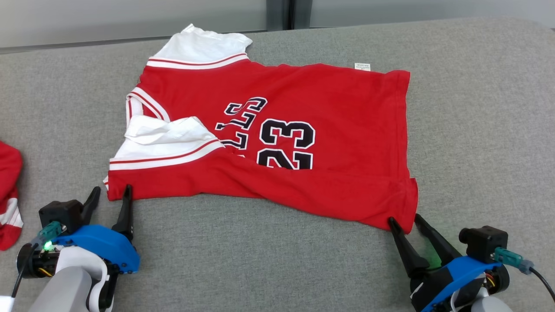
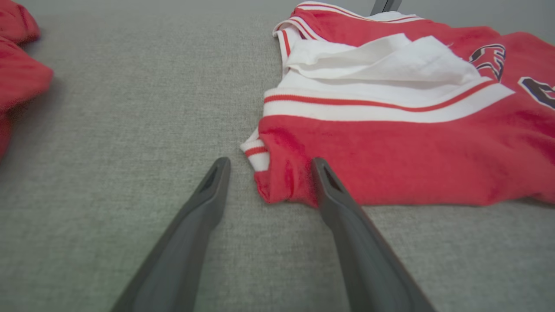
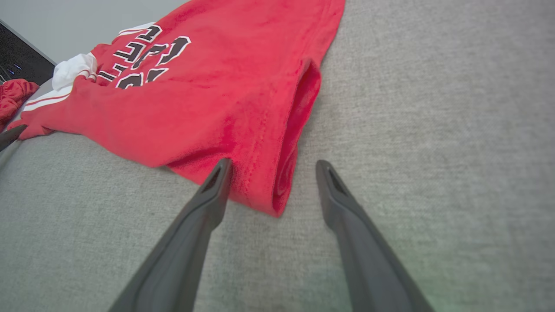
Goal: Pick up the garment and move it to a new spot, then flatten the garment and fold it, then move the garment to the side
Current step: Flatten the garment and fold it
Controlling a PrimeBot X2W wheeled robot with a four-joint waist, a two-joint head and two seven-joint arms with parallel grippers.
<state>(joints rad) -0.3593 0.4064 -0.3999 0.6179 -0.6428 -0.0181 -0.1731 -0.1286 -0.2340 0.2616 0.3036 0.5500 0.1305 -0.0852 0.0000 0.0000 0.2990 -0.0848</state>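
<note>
The garment (image 1: 277, 143) is a red jersey with white sleeves and the number 23, lying spread on the grey table (image 1: 260, 255), its near long edge folded over toward the middle. My left gripper (image 1: 111, 194) stands open at the jersey's near left corner (image 2: 277, 182), that corner between its fingertips. At the near right corner (image 3: 269, 190) my right gripper (image 1: 405, 220) is open too, the hem corner lying between its fingers. Neither gripper holds the cloth.
Another red and white garment (image 1: 8, 195) lies bunched at the table's left edge, also seen in the left wrist view (image 2: 21, 73). A pale wall (image 1: 130, 17) runs behind the table's far edge. Bare grey surface lies in front of the jersey and to its right.
</note>
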